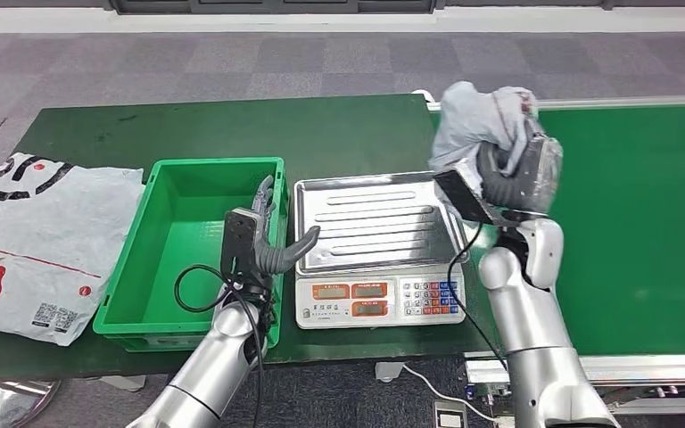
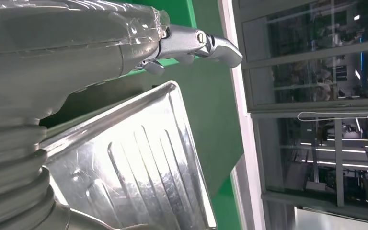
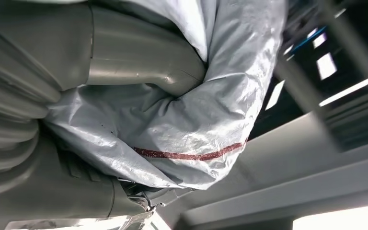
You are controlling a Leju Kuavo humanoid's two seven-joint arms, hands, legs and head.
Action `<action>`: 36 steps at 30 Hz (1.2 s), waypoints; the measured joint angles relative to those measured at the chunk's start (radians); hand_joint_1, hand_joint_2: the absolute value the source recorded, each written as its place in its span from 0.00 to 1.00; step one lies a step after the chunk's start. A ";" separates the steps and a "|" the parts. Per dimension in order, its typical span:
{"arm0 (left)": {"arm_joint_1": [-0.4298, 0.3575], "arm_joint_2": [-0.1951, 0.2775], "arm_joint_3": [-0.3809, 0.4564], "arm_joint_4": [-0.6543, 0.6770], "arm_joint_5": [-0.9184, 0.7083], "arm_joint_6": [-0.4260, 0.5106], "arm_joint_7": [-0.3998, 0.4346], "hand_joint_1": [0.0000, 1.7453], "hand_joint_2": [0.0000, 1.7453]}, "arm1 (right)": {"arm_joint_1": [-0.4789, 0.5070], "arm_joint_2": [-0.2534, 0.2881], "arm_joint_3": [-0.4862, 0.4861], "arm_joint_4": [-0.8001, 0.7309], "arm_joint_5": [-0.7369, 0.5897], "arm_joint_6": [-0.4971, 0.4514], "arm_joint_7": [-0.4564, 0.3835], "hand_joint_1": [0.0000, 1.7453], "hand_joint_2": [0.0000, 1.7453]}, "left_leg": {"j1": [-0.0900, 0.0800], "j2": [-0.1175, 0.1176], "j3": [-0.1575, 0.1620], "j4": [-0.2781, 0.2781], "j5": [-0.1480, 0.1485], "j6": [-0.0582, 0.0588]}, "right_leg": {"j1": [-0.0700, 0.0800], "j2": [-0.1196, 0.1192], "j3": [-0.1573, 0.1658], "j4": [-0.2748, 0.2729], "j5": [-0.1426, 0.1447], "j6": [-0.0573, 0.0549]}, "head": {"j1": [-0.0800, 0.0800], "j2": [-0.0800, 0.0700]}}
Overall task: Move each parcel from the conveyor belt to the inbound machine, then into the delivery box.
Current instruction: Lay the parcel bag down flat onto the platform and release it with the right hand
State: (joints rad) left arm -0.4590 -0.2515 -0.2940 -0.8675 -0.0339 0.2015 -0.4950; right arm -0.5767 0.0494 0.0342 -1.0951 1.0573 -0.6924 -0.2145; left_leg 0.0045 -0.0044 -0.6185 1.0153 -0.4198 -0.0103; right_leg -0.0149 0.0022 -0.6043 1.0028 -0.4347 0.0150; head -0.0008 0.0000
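grey parcel (image 1: 474, 123) is up in the air, clutched by your right hand (image 1: 510, 174), btwn belt (image 1: 642, 223) & scale tray (image 1: 370, 223). you're mid-carry to the machine; next, lower it onto the tray. left hand (image 1: 263, 242) holds nothing, fingers apart, by the green box (image 1: 187, 174).

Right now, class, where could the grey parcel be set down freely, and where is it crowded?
The scale tray is bare, between the green box and the conveyor belt. The box floor is also bare. It is crowded where the left hand hangs between box and scale.
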 joint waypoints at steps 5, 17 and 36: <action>-0.002 0.000 0.000 0.008 0.001 0.000 -0.002 0.00 1.00 | -0.045 -0.005 0.096 0.071 -0.032 0.025 0.003 1.00 1.00 | 0.001 -0.003 -0.003 0.000 0.001 0.000 | 0.001 -0.003 -0.001 0.001 0.000 0.000 | 0.000 0.000; -0.015 0.001 0.000 0.014 0.009 0.000 -0.002 0.00 1.00 | -0.126 0.012 0.324 0.219 -0.105 0.039 0.049 1.00 1.00 | 0.001 -0.003 -0.004 0.000 0.001 0.000 | 0.000 -0.003 -0.003 0.001 0.000 -0.001 | 0.000 0.000; -0.019 0.003 -0.002 0.016 0.020 -0.014 -0.004 0.00 1.00 | -0.150 0.046 0.407 0.299 -0.212 0.253 0.017 0.83 1.00 | 0.001 -0.002 -0.004 0.000 0.002 0.000 | 0.001 -0.002 -0.003 0.002 0.000 -0.001 | 0.000 0.000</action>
State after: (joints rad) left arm -0.4779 -0.2487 -0.2956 -0.8517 -0.0144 0.1870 -0.4994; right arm -0.7266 0.0953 0.4411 -0.7958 0.8454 -0.4396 -0.1970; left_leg 0.0057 -0.0061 -0.6221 1.0151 -0.4182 -0.0106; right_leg -0.0142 0.0005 -0.6076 1.0043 -0.4346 0.0141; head -0.0008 0.0000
